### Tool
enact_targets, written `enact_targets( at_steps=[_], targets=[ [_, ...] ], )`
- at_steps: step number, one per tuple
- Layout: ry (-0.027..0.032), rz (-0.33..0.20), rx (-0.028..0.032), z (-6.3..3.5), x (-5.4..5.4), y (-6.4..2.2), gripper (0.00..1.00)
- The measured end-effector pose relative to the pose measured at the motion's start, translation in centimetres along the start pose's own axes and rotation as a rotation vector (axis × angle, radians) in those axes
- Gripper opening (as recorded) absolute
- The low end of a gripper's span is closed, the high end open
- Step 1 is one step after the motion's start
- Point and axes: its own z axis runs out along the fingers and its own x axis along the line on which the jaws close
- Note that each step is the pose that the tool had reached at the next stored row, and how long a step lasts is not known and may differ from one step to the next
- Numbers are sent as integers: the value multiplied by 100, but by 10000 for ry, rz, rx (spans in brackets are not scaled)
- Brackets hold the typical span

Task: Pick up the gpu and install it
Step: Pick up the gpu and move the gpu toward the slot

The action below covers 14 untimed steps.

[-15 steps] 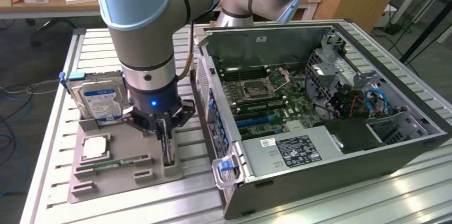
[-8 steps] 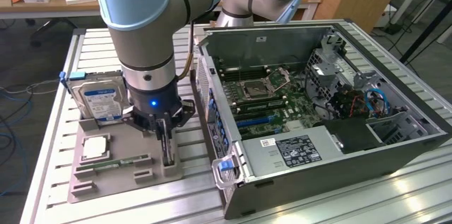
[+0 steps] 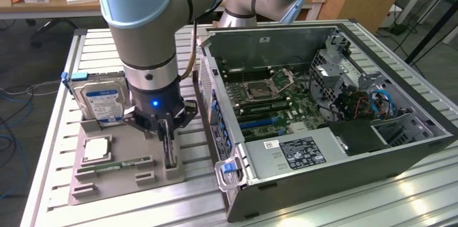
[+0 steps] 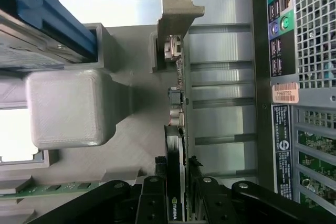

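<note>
The gpu [image 3: 169, 154] stands on its edge in a slot of the grey holder tray [image 3: 107, 187], left of the open computer case [image 3: 322, 109] in the exterior view. My gripper [image 3: 166, 130] hangs straight down over the card. In the wrist view the gpu [image 4: 175, 137] is seen edge-on, with its silver end bracket [image 4: 178, 9] at the far end. The gripper [image 4: 176, 171] has one black finger [image 4: 153, 195] on each face of the card and is shut on it. The card still rests in the holder.
On the same tray, a hard drive [image 3: 100, 101] stands upright, and a processor [image 3: 96, 149] lies flat and a memory stick [image 3: 115, 167] stands on its long edge. The case's rear panel [image 4: 294, 77] is close beside the card. Inside the case the motherboard [image 3: 275, 103] lies exposed.
</note>
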Motion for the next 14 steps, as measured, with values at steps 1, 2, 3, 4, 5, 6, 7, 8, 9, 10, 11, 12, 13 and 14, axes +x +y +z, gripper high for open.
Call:
enact_targets(
  at_steps=[1, 2, 3, 4, 5, 6, 7, 8, 9, 10, 11, 12, 13, 14],
  targets=[
    [0, 0, -1, -46, -2, 2, 27],
    [0, 1, 0, -89, -3, 4, 27],
    [-1, 0, -1, -134, -4, 6, 27],
    [0, 0, -1, -179, -6, 9, 27],
    [0, 0, 0, -229, -7, 11, 27],
    [-1, 0, 1, -273, -9, 13, 27],
    [-1, 0, -1, -318, -10, 15, 27],
    [0, 0, -1, -362, -12, 17, 27],
    [0, 0, -2, -407, -13, 20, 27],
    [0, 0, 0, -453, -14, 22, 27],
    [2, 0, 0, -501, -16, 24, 27],
    [1, 0, 0, -545, -17, 26, 27],
    [1, 0, -1, -590, -19, 28, 27],
    [1, 0, 0, -635, -20, 30, 27]
  ],
)
